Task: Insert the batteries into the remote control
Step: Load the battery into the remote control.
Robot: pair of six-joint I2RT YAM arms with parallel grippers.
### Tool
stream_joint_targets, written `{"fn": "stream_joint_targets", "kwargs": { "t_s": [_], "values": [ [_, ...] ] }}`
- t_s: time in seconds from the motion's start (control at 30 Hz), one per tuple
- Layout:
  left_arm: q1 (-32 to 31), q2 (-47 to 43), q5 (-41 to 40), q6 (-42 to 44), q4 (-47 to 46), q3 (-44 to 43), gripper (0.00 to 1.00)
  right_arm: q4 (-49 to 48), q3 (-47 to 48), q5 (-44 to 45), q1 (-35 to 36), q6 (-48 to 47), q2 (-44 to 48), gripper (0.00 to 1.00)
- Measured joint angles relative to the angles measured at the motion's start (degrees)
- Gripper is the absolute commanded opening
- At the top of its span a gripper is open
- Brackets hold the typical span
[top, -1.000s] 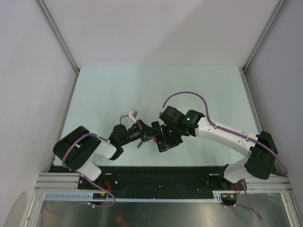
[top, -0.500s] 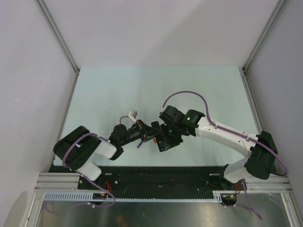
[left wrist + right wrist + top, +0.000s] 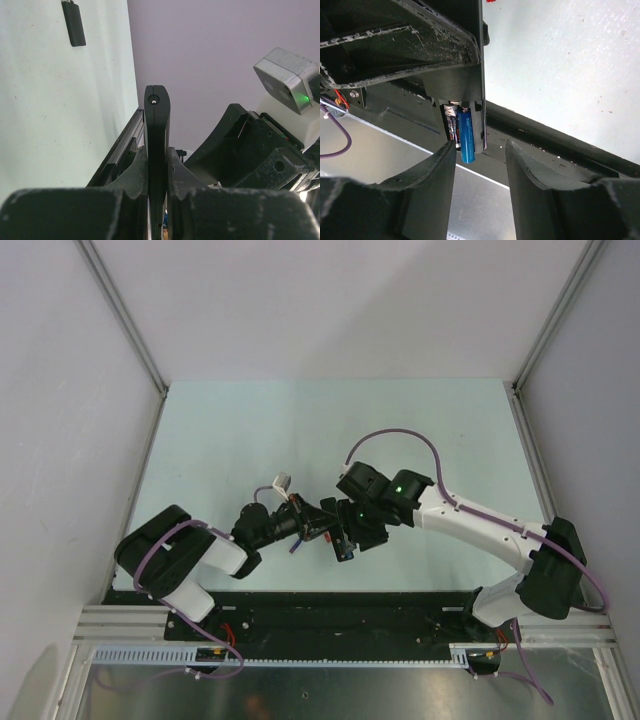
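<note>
Remote control (image 3: 157,115) sat clamped edge-on between the left gripper (image 3: 157,172) jaws.
In the remote control's open compartment the bright blue battery (image 3: 466,136) lay beside the silvery-dark battery (image 3: 452,125), its tip poking past the remote control's end. The right gripper (image 3: 481,150) hung just off that end, jaws parted, holding nothing.

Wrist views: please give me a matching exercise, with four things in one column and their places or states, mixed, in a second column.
Things:
1. left gripper
2. right gripper
3. blue battery
4. black flat piece

Places or states:
A. lying on the table
B. open, holding nothing
C. shut on the remote control
D. in the remote control's open bay

Pairs: 1-C, 2-B, 3-D, 4-A
</note>
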State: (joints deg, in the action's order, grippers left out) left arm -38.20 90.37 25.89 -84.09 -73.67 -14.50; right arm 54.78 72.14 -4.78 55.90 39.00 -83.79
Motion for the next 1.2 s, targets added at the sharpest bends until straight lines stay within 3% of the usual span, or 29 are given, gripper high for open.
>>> {"fn": "stream_joint_targets", "kwargs": {
  "t_s": [0.33,0.57,0.83,0.87,0.97,1.1,1.2],
  "values": [
    [-0.1,0.3,0.1,-0.2,-0.8,0.0,0.00,-0.6,1.3,0.9,0.2,0.2,1.5,0.62],
    [-0.1,0.5,0.5,-1.6,-0.8,-0.2,0.00,-4.8,0.7,4.8,0.7,-0.1,9.2,0.64],
    [0.1,0.0,1.8,-4.5,-0.8,-2.4,0.00,-25.6,-18.3,9.8,1.0,-1.0,27.9,0.67],
    [0.1,-0.3,1.8,-5.0,-0.8,-2.8,0.00,-29.1,-21.9,10.4,1.0,-1.4,30.5,0.76],
    [0.3,-0.8,1.9,-6.5,-0.8,-4.3,0.00,-37.0,-31.1,11.4,0.6,-3.0,38.3,0.89],
    [0.3,-1.3,1.7,-8.5,-1.0,-6.6,0.00,-43.6,-36.3,10.1,-1.1,-5.5,45.4,0.99],
    [0.3,-1.3,1.7,-9.6,-1.0,-8.0,0.00,-49.8,-38.4,6.3,-3.7,-6.1,48.2,1.00]
  ]
}}
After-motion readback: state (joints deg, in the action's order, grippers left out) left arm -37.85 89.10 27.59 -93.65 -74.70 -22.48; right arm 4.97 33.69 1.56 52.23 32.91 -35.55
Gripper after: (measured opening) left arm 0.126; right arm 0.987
